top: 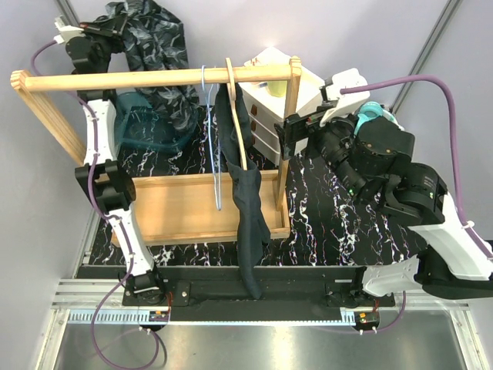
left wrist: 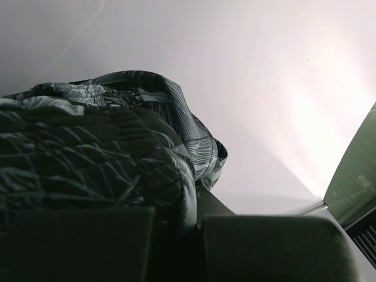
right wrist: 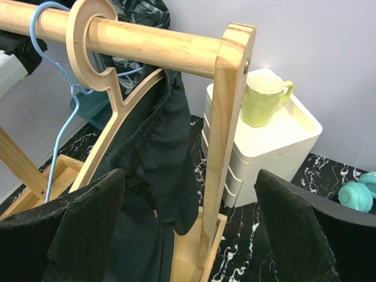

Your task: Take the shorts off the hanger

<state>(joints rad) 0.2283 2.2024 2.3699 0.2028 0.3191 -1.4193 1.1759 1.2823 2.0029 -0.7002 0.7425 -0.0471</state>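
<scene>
The dark shorts [top: 246, 193] are draped over the wooden hanger [top: 239, 108], which is hooked on the rail [top: 154, 77] near its right end. The cloth falls in a long fold to the table's near edge. A bare blue wire hanger [top: 216, 181] is hung just beside it on the left.

The right gripper [top: 295, 132] is held with its jaws spread wide and nothing between them. It is aimed at the shorts from beyond the rack's right post [right wrist: 226, 117]. The left gripper [top: 104, 31] is raised at the far left and clamped on a patterned garment [top: 154, 38] above the teal basket [top: 146, 127].

The patterned garment is judged already removed from the blue hanger. If the dark cloth is seized and pulled sideways, the hanger may be dragged along the rail or lifted off with it, and the light rack may be tipped. The post may be struck on the approach, since it lies between jaws and cloth. The green mug [right wrist: 261, 100] on the white drawer unit [top: 269, 85] could be toppled by the arm's elbow.
</scene>
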